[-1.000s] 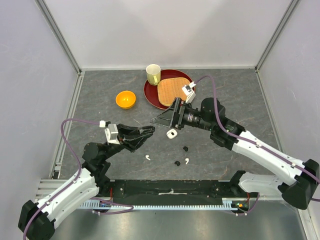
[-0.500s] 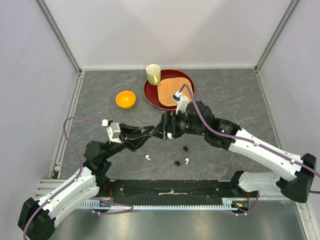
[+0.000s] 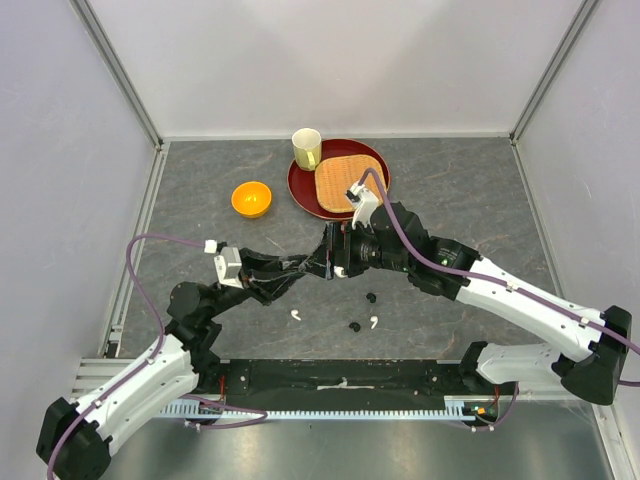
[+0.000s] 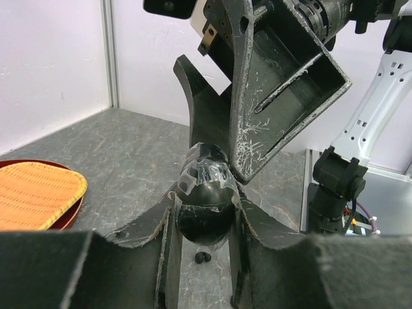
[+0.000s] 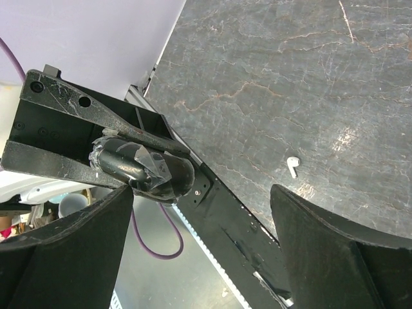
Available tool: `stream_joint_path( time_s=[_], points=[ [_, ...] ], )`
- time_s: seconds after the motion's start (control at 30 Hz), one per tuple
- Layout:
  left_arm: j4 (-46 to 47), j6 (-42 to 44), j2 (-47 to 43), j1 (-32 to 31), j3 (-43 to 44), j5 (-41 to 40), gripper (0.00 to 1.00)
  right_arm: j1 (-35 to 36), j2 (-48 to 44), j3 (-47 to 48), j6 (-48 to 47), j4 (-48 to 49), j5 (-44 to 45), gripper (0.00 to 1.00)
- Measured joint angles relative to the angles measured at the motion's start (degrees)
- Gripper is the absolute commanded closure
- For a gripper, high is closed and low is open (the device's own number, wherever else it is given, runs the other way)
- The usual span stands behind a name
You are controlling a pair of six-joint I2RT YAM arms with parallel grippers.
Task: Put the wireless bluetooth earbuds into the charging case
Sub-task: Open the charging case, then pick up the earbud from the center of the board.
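Observation:
My left gripper [image 3: 296, 266] is shut on a black rounded charging case [image 4: 205, 207] wrapped in clear tape and holds it above the table. My right gripper [image 3: 320, 260] is open. One of its fingers [image 4: 257, 122] rests against the top of the case, which sits at the left between its jaws in the right wrist view [image 5: 145, 168]. Two white earbuds [image 3: 298, 315] [image 3: 373, 321] and two black earbuds [image 3: 371, 297] [image 3: 354, 326] lie on the table in front of the grippers. One white bud [image 5: 293, 165] and one black bud [image 4: 202, 257] show in the wrist views.
An orange bowl [image 3: 251, 199] stands at the back left. A red plate [image 3: 305, 190] with a woven mat and a yellow cup [image 3: 306, 148] are at the back centre. A small white object [image 3: 341, 271] peeks out under the right gripper.
My right gripper has turned and come down to meet the left gripper's case. The left gripper has barely moved. Little has moved in the last half second.

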Motion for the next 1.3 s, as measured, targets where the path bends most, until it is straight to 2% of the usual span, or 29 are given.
stream_joint_path(
  time_s=[0.73, 1.0, 1.17, 1.3],
  points=[
    [-2.25, 0.00, -2.80, -0.09, 0.00, 1.64, 0.98, -3.78, -0.42, -1.95, 5.44, 7.61, -4.96, 0.04],
    [-2.97, 0.02, -4.76, -0.11, -0.24, -0.70, 0.98, -6.75, -6.78, -1.95, 5.40, 8.90, -4.33, 0.04],
    [-3.50, 0.02, -5.07, -0.09, -0.26, -1.31, 0.98, -11.61, -9.68, -2.47, 5.27, 6.71, -1.22, 0.18],
    [-5.09, 0.04, -6.60, -0.17, -0.26, -1.62, 0.98, -17.27, -9.66, -6.69, 4.35, 2.78, 0.33, 0.28]
  ],
)
